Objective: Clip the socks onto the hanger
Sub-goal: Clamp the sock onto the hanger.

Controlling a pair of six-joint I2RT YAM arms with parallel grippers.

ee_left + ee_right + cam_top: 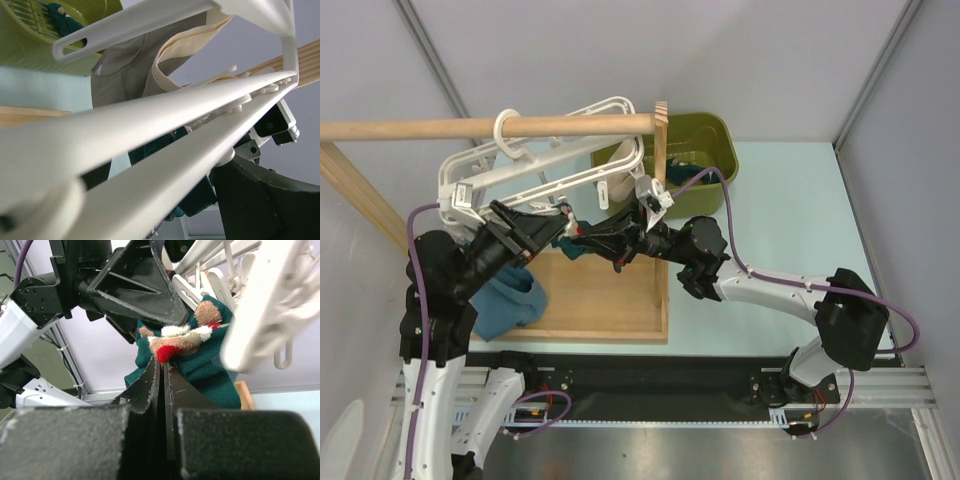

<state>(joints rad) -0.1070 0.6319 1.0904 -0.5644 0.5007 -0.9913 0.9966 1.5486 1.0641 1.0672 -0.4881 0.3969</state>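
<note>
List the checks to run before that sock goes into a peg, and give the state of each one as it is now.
1. Right gripper shut on the sock: ok, its fingers pinch the fabric at the red patch.
2. Hanger hung on the wooden rod: ok, the ring goes round the rod.
3. Sock raised to the pegs: ok, it hangs right beside them.
4. Left gripper holding a peg open: cannot tell, its fingertips are hidden.
5. Sock edge between a peg's jaws: cannot tell, no view shows this.
</note>
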